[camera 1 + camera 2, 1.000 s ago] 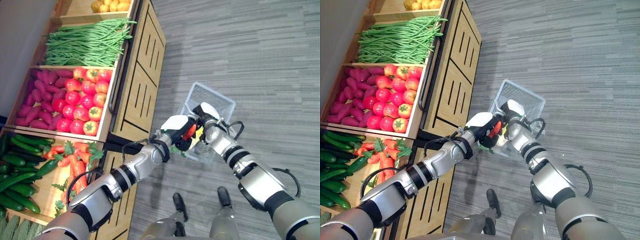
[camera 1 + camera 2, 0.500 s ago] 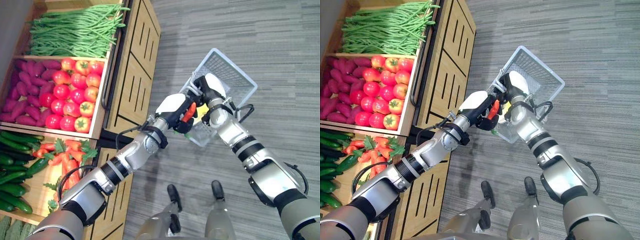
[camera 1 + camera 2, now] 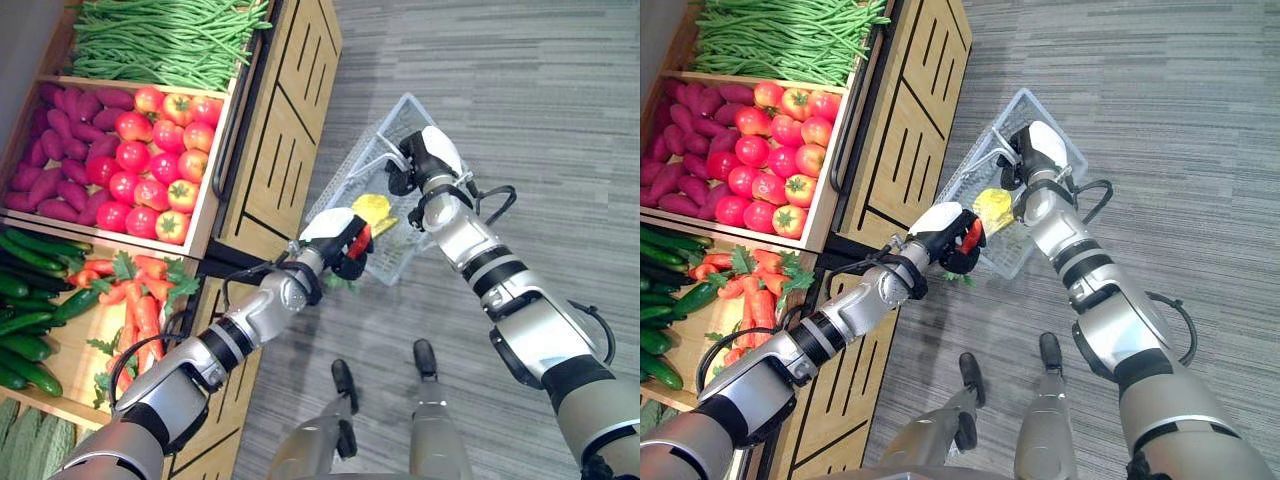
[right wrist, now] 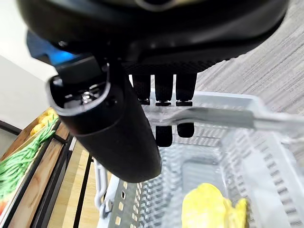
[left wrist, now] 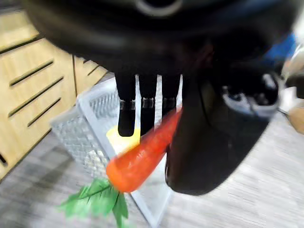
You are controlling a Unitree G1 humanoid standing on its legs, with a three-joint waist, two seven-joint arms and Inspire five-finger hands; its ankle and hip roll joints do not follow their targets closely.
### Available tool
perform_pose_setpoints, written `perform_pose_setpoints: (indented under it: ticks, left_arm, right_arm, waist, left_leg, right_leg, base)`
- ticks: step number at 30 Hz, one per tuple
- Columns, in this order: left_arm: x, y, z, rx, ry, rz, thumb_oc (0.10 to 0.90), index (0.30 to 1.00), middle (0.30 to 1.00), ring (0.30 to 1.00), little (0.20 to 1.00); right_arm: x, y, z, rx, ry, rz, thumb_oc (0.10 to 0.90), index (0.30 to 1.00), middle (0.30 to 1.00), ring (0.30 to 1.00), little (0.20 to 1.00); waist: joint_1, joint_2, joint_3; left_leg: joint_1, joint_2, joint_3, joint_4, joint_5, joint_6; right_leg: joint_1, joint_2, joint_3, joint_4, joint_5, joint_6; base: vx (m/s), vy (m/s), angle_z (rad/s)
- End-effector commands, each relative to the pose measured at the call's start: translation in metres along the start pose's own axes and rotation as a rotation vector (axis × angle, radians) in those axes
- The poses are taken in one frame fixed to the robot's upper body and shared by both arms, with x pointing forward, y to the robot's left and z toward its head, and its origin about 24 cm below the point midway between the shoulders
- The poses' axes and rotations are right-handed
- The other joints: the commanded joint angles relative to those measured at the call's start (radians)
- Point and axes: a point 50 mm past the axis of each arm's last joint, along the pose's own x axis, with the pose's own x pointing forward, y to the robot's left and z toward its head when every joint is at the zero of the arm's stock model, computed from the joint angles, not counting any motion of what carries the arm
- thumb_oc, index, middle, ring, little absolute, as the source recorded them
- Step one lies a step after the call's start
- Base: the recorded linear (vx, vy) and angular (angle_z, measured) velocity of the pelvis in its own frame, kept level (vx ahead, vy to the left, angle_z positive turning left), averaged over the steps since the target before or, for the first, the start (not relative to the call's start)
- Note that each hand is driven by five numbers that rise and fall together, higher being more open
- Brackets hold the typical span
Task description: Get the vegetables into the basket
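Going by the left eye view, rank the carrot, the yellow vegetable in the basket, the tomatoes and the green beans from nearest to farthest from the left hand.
1. carrot: held in the left hand itself.
2. yellow vegetable: just beyond, inside the basket.
3. tomatoes: in the stand's middle bin, to the robot's left.
4. green beans: in the bin past the tomatoes.

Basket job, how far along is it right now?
Done: a yellow vegetable already lies in the basket, which the right hand holds by its handle. In hand: the left hand grips a carrot beside the basket's near end. Left: dropping the carrot in.
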Motion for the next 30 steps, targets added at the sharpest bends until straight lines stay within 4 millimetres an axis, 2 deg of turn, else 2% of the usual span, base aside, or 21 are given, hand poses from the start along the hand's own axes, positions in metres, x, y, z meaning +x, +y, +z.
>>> perform_pose_setpoints:
  ticks: [1,3,11,13,16,19,22,26,27,30]
  left_arm:
    - [0.012,0.007,0.006,0.116,-0.025,0.035,0.400,0.300,0.300,0.300,0.300]
    - [0.013,0.004,0.008,0.110,-0.021,0.031,0.400,0.300,0.300,0.300,0.300]
    - [0.018,0.011,0.017,0.158,-0.040,0.066,0.400,0.300,0.300,0.300,0.300]
    - [0.018,0.018,0.023,0.156,-0.064,0.091,0.400,0.300,0.300,0.300,0.300]
    - [0.018,0.021,0.026,0.153,-0.080,0.103,0.400,0.300,0.300,0.300,0.300]
    - [0.017,0.027,0.030,0.159,-0.102,0.117,0.400,0.300,0.300,0.300,0.300]
    - [0.017,0.030,0.025,0.198,-0.089,0.122,0.400,0.300,0.300,0.300,0.300]
    - [0.019,0.031,0.016,0.243,-0.052,0.111,0.400,0.300,0.300,0.300,0.300]
    - [0.019,0.030,0.016,0.243,-0.052,0.110,0.400,0.300,0.300,0.300,0.300]
    - [0.018,0.019,-0.003,0.270,0.034,0.069,0.400,0.300,0.300,0.300,0.300]
  right_arm:
    - [0.002,-0.053,0.142,0.090,-0.433,-0.192,0.400,0.300,0.300,0.300,0.300]
    - [0.001,-0.053,0.143,0.097,-0.439,-0.189,0.400,0.300,0.300,0.300,0.300]
    - [-0.021,-0.019,0.151,0.114,-0.570,-0.055,0.400,0.300,0.300,0.300,0.300]
    - [-0.026,-0.009,0.138,0.089,-0.576,-0.032,0.400,0.300,0.300,0.300,0.300]
    - [-0.027,-0.002,0.128,0.057,-0.563,-0.010,0.400,0.300,0.300,0.300,0.300]
    - [-0.033,0.007,0.117,0.101,-0.556,0.050,0.400,0.300,0.300,0.300,0.300]
    - [-0.050,0.014,0.124,0.124,-0.650,0.113,0.400,0.300,0.300,0.300,0.300]
    - [-0.072,0.012,0.138,0.167,-0.781,0.146,0.400,0.300,0.300,0.300,0.300]
    - [-0.072,0.012,0.138,0.166,-0.781,0.147,0.400,0.300,0.300,0.300,0.300]
    - [-0.091,0.015,0.148,0.225,-0.877,0.204,0.400,0.300,0.300,0.300,0.300]
  waist:
    - [0.002,-0.039,-0.076]
    - [0.001,-0.039,-0.077]
    - [-0.011,-0.039,-0.075]
    - [-0.013,-0.036,-0.070]
    - [-0.013,-0.033,-0.070]
    - [-0.013,-0.028,-0.067]
    - [-0.019,-0.027,-0.058]
    - [-0.030,-0.030,-0.050]
    - [-0.030,-0.030,-0.050]
    - [-0.039,-0.034,-0.049]
  left_leg:
    - [0.011,-0.009,0.020,0.006,-0.146,-0.015]
    - [0.010,-0.009,0.021,0.006,-0.146,-0.016]
    - [0.014,-0.003,0.038,0.006,-0.146,-0.016]
    - [0.013,-0.001,0.044,0.006,-0.147,-0.016]
    - [0.012,-0.001,0.044,0.006,-0.146,-0.016]
    - [0.011,-0.002,0.045,0.006,-0.145,-0.017]
    - [0.008,-0.001,0.047,0.006,-0.143,-0.019]
    - [0.007,0.000,0.054,0.006,-0.143,-0.019]
    - [0.008,0.000,0.054,0.006,-0.143,-0.019]
    - [0.010,0.000,0.064,0.006,-0.144,-0.020]
  right_leg:
    - [0.018,-0.018,0.010,-0.002,-0.068,0.024]
    - [0.015,-0.017,0.013,-0.002,-0.069,0.024]
    - [0.007,-0.011,0.034,-0.002,-0.067,0.021]
    - [0.005,-0.011,0.033,-0.002,-0.067,0.023]
    - [0.006,-0.011,0.033,-0.002,-0.068,0.023]
    - [0.006,-0.012,0.028,-0.002,-0.068,0.024]
    - [0.002,-0.011,0.028,-0.002,-0.068,0.025]
    - [-0.001,-0.009,0.034,-0.002,-0.064,0.027]
    - [-0.001,-0.009,0.034,-0.002,-0.064,0.027]
    - [-0.004,-0.007,0.043,-0.002,-0.062,0.028]
  base:
    - [0.01,0.003,-0.16]
    - [0.02,0.001,-0.08]
    - [0.01,-0.008,-0.15]
    - [0.00,-0.013,-0.03]
    - [0.00,-0.006,-0.01]
    - [0.00,0.000,0.00]
    - [0.00,0.000,0.00]
    - [0.00,0.000,0.00]
    - [0.00,0.000,0.00]
    - [0.00,0.000,-0.01]
